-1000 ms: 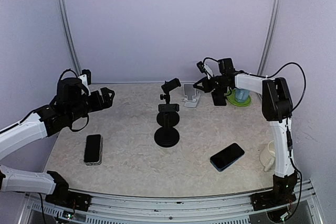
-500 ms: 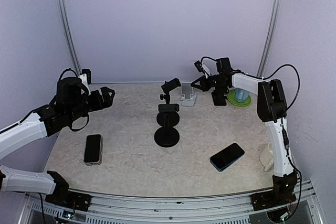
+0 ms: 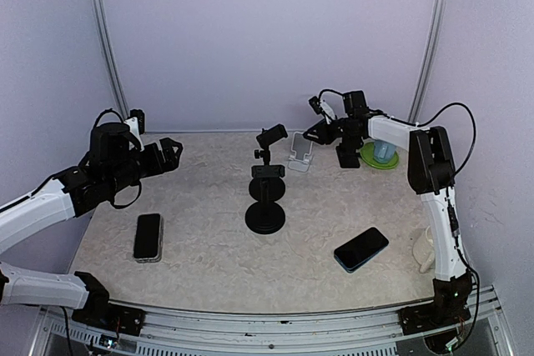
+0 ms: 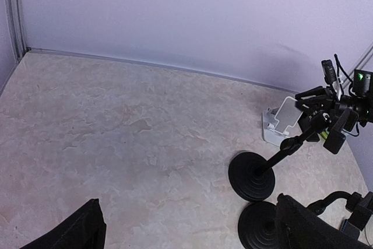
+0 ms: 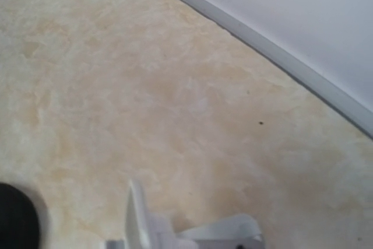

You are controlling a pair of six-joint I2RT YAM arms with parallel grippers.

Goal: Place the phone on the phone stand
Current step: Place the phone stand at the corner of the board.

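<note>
A white phone stand (image 3: 300, 154) sits at the back of the table, also visible in the left wrist view (image 4: 280, 122) and low in the right wrist view (image 5: 175, 232). My right gripper (image 3: 316, 132) is right against its upper right side; its fingers are too small to read and are out of the right wrist view. One dark phone (image 3: 148, 237) lies flat at the front left. A second phone (image 3: 361, 248) with a blue edge lies at the front right. My left gripper (image 3: 168, 156) hovers open above the left side, holding nothing, its fingers (image 4: 76, 232) at the frame's bottom corners.
Black clamp stands with round bases (image 3: 265, 216) (image 4: 252, 176) stand mid-table, just left of the white stand. A green plate with a blue cup (image 3: 380, 154) sits at the back right. A white mug (image 3: 427, 248) is by the right arm's lower link.
The right gripper and the white stand shifted slightly left and back, and the stand has turned, its top now slanting to the right of its base. The left arm and both phones have not moved.
</note>
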